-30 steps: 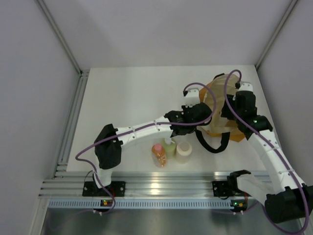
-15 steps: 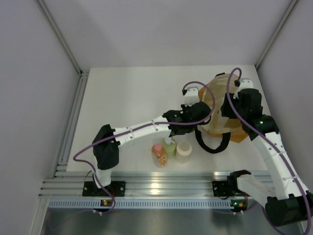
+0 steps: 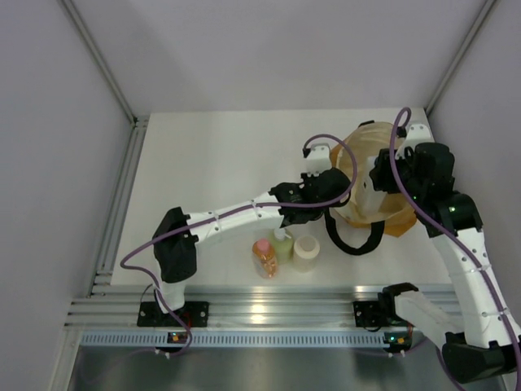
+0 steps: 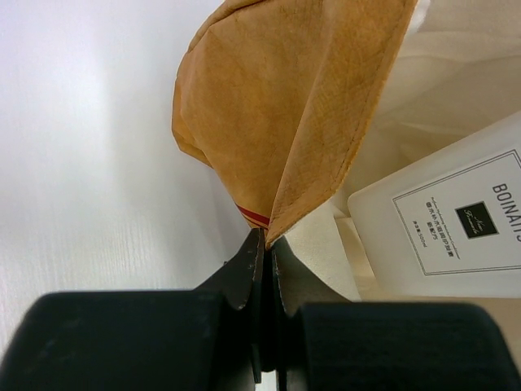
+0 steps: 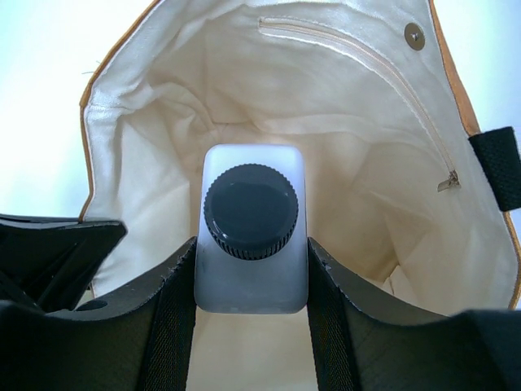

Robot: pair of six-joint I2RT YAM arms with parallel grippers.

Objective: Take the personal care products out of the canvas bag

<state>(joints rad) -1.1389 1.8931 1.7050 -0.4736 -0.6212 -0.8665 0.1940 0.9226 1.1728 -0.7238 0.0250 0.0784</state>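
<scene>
Black-capped bottle [image 5: 251, 232] was clamped in my right claw [image 5: 251, 265] at the open bag [image 5: 342, 147] mouth, and its lower part was hidden, so I couldn't tell if it had cleared the rim. Left claw [image 4: 267, 244] pinched the bag's edge. Orange bottle [image 3: 264, 257], green bottle [image 3: 282, 243] and cream bottle [image 3: 306, 252] stood on the table [image 3: 212, 163] nearby.

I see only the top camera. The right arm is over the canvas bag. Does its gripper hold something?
Observer: Yes. In the right wrist view the right gripper is shut on the clear-white bottle with a black cap, one finger on each side.
Operator: Is the bottle out of the bag?
Observer: Not yet. The cream lining of the canvas bag surrounds it.
Operator: And what does the left gripper do?
Observer: In the left wrist view the left gripper is shut, pinching the bag's tan edge.
</scene>
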